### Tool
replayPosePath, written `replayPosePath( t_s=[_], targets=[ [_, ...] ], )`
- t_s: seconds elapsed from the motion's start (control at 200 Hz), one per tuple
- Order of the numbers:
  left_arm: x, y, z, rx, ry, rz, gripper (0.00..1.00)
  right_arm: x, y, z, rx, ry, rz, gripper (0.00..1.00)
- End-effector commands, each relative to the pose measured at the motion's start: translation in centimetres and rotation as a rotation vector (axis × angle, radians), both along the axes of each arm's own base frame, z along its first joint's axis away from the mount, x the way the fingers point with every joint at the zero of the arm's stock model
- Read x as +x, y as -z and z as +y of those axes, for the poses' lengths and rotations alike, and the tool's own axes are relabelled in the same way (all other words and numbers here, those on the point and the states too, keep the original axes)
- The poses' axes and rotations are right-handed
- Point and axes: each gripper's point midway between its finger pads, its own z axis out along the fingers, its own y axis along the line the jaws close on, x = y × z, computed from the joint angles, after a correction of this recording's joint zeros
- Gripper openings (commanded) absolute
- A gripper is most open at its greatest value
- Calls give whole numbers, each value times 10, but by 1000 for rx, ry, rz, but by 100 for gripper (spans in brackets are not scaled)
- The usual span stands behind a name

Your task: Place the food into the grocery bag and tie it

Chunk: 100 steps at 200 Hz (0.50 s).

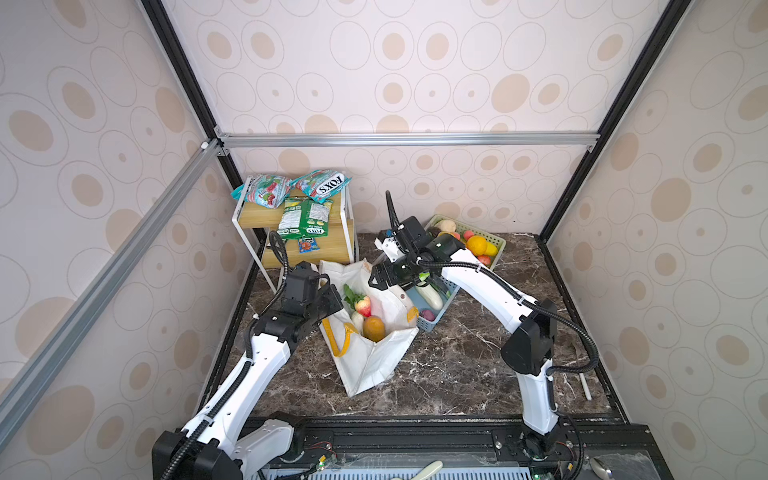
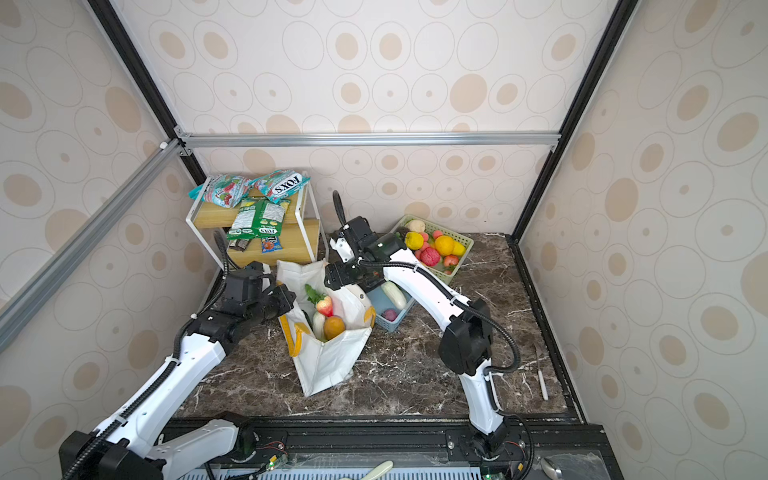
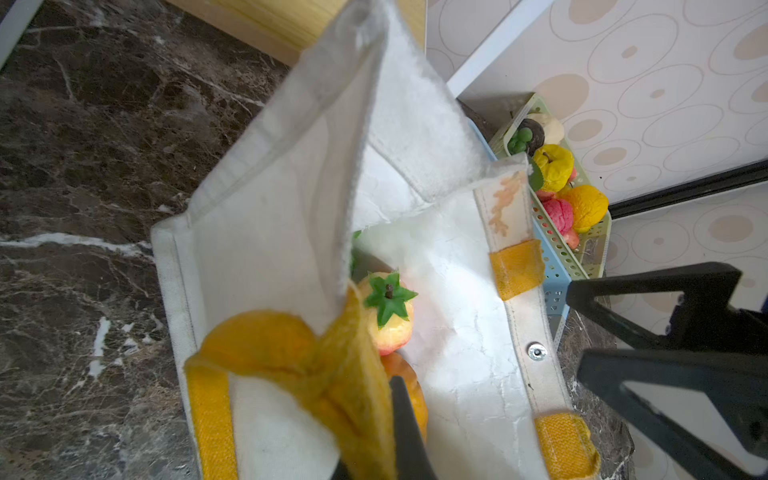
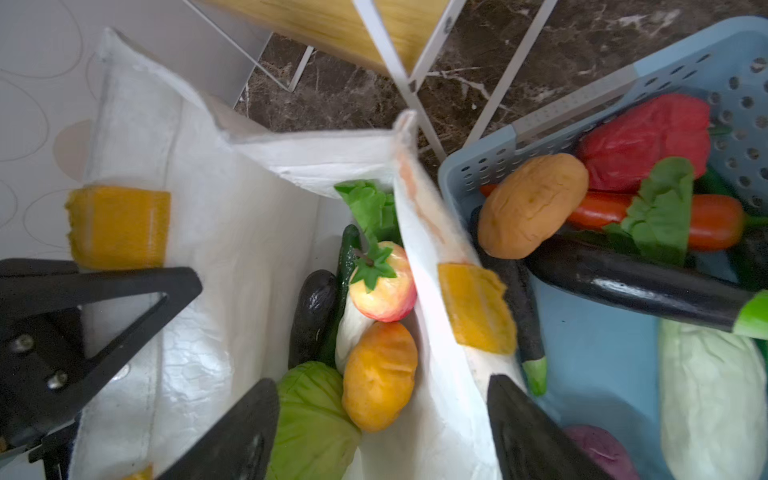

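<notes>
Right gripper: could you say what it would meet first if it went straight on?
Probably the bag wall, which runs between the open jaws of the right gripper; depth is unclear.

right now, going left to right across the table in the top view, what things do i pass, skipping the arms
In a top view: wooden shelf → grocery bag → blue basket → green basket → white stick by the right edge.

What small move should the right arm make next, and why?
Probably swing the open, empty right gripper over the blue basket toward the potato: that basket is not yet emptied, while the left gripper, shut on a handle of the grocery bag, holds its mouth open.
</notes>
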Motion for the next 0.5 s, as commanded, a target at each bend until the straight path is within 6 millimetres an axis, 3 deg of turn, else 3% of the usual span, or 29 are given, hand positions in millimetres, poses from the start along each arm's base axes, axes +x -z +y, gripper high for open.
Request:
replayPosePath(
  t_s=[0.0,0.495],
  targets=[
    [5,-14,2,6,-9,-48,0,-5,-11,-11,-15,1,4,81],
    [8,-9,0,10,-1,-43,0,11,8,-43,-113,71,6,78]
  ],
)
